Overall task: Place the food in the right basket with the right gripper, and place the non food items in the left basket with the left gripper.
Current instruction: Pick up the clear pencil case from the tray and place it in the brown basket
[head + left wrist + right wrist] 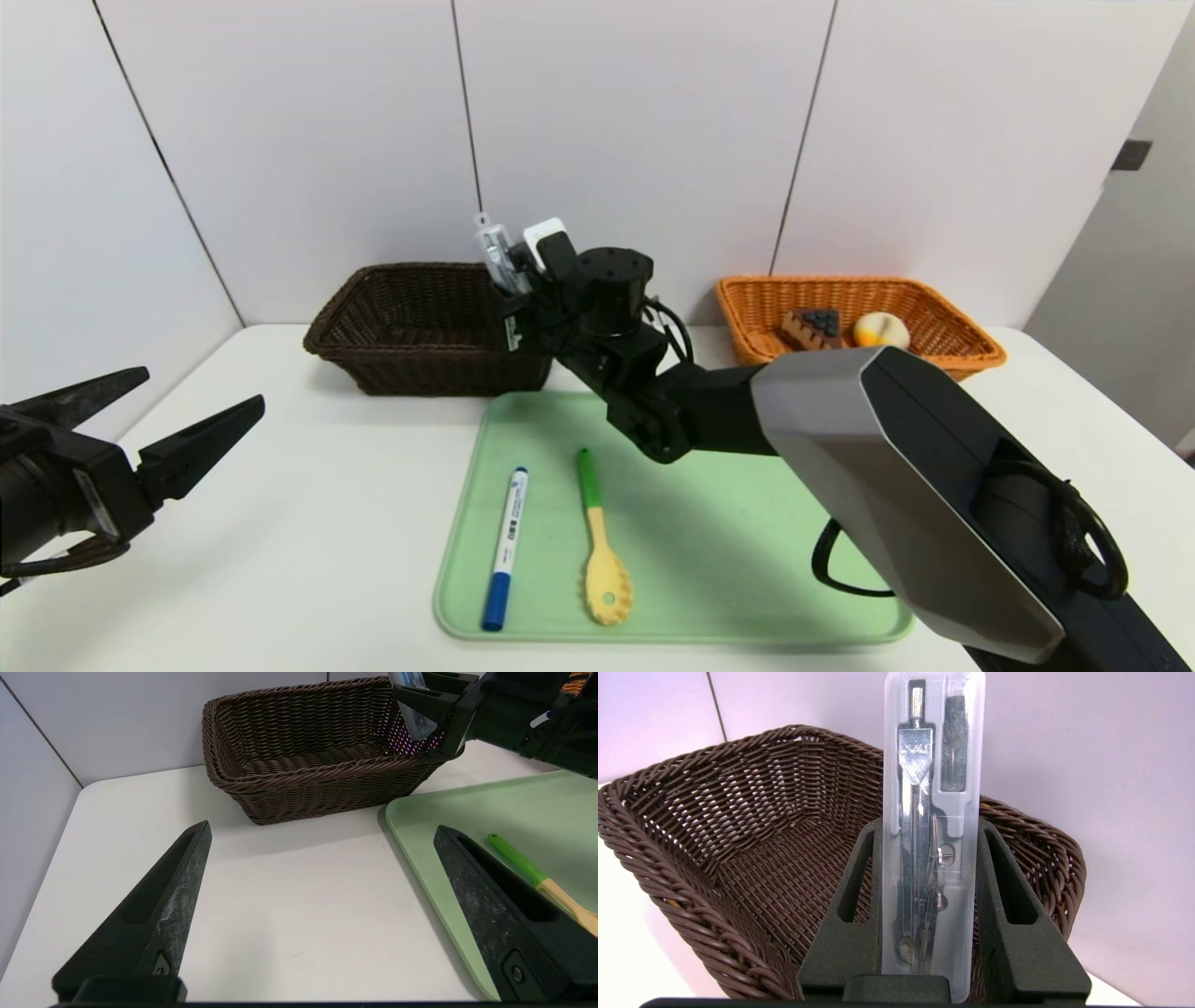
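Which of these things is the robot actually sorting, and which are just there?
In the job:
cake wedge and bun in orange basket
clear case in right gripper
marker
spoon
brown basket
left gripper

Just there:
green tray
white table

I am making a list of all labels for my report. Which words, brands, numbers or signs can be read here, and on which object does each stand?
"deli": embossed on the metal compass inside the clear case, which the right end effector holds over the dark brown basket.
Print on the white marker: too small to read.
White sticker on the right arm near the wrist: unreadable.
No other text visible.
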`<state>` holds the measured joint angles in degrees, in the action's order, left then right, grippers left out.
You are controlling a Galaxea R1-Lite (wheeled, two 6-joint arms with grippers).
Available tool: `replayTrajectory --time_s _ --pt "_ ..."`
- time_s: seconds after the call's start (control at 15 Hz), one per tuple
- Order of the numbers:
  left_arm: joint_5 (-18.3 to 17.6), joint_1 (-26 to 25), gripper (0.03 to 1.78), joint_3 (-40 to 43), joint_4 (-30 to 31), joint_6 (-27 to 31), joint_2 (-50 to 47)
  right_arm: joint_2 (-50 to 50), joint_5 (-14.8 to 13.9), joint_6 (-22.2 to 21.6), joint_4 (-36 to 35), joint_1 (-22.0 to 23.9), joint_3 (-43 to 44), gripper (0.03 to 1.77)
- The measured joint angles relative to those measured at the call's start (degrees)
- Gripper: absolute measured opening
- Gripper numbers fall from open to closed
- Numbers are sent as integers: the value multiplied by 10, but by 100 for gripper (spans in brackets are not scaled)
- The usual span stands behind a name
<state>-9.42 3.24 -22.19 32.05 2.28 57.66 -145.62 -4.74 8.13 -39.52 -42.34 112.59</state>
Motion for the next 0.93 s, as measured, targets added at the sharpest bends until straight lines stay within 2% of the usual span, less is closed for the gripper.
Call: replayTrajectory --time_s 0.47,0.67,0.93 --pt "0 0 169 -1 0 0 0 0 -5 0 20 0 0 56" --pt "0 0 169 -1 0 0 0 1 0 1 16 1 0 93" --pt "0 0 169 -2 0 -1 0 1 1 3 6 1 0 124"
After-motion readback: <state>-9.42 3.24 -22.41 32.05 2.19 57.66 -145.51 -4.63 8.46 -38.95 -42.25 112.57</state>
